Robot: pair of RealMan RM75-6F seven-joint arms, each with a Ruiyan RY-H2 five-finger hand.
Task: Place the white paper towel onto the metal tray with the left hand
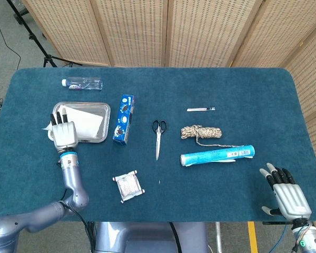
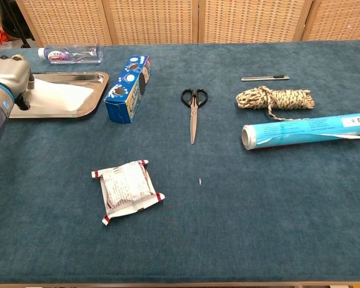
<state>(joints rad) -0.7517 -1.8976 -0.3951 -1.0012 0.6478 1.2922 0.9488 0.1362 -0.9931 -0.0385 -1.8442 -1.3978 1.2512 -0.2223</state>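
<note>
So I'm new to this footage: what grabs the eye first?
The silver left hand at the near edge of the shiny metal tray, where the white paper towel lies. Then the blue biscuit box beside the tray, and the long turquoise foil roll on the right.

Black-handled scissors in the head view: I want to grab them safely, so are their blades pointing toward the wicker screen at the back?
No, the black-handled scissors lie with handles toward the screen and blades pointing at the table's near edge.
</note>
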